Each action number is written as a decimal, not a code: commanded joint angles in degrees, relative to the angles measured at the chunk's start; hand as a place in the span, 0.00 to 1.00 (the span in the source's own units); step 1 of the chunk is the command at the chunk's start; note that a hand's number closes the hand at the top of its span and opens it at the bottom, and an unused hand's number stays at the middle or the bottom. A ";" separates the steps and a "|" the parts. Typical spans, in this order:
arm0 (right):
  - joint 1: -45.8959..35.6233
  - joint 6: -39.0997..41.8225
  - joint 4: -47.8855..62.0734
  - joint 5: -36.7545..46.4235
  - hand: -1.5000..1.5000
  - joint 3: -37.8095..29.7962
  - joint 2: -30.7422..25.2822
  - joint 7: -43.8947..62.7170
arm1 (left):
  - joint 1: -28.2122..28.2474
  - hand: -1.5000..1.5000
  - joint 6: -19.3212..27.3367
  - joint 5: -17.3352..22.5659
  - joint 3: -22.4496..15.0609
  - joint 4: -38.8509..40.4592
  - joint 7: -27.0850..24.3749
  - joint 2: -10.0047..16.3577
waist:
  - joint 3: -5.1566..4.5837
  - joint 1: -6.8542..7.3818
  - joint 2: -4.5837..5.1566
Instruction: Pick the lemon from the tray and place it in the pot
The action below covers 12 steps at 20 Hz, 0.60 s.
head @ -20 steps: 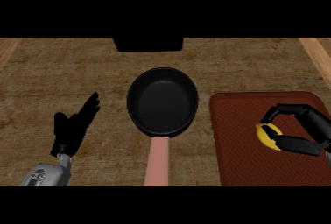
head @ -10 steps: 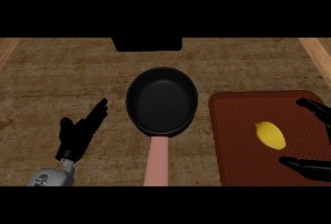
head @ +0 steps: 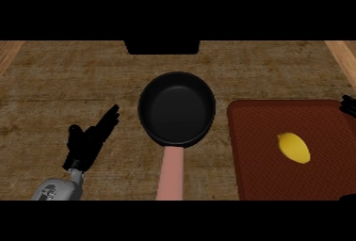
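The right hand [head: 349,106] shows in the head view only as two black slivers at the frame's right edge, one at the far right corner of the tray [head: 252,141] and one at the bottom right corner of the view. So little of it is in sight that I cannot tell whether it is spread or closed. Nothing can be seen in it.

The lemon [head: 293,147] lies on the tray, to the left of that hand. It is apart from the hand and untouched, with its long axis slanting. Further left of the hand, beyond the tray's left rim, the pot [head: 176,108] sits on the worktop [head: 62,84]. It is dark and shallow, with nothing in it, and its handle [head: 170,174] points back toward the robot. The left hand [head: 89,141] rests on the pot's other side, its fingers straight and spread, holding nothing.

The step in hand looks to be the grasp itself, so the task is barely begun. To do it well, the right hand should come in over the tray and settle directly above the lemon. It should descend with the thumb on one side and the fingers on the other, across the narrow middle rather than the pointed ends. The lemon will likely roll if nudged from one side only, so both sides should meet it together. Then lift clear of the tray's rim before moving left, and release low over the pot's bowl, not its handle.
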 commanded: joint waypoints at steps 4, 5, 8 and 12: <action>-6.33 3.75 3.20 -2.36 0.00 3.78 -0.89 15.48 | -0.39 0.50 -0.76 -1.06 -0.33 -0.43 1.36 -1.08 | -0.02 1.05 0.27; -6.52 2.79 1.81 -0.99 0.00 6.71 -0.41 18.24 | 3.37 0.50 0.12 -1.96 -1.47 -1.80 -0.84 -1.61 | -0.04 1.52 0.25; -8.93 9.98 8.80 2.44 0.00 10.17 -3.00 16.65 | 0.97 0.50 -0.31 -1.73 -1.49 -1.18 0.82 -2.15 | 0.02 1.95 0.47; -12.21 11.58 17.10 12.81 0.00 14.77 1.52 10.88 | -1.22 0.50 -0.92 -1.43 -0.07 0.30 2.34 -2.58 | 0.04 1.40 0.42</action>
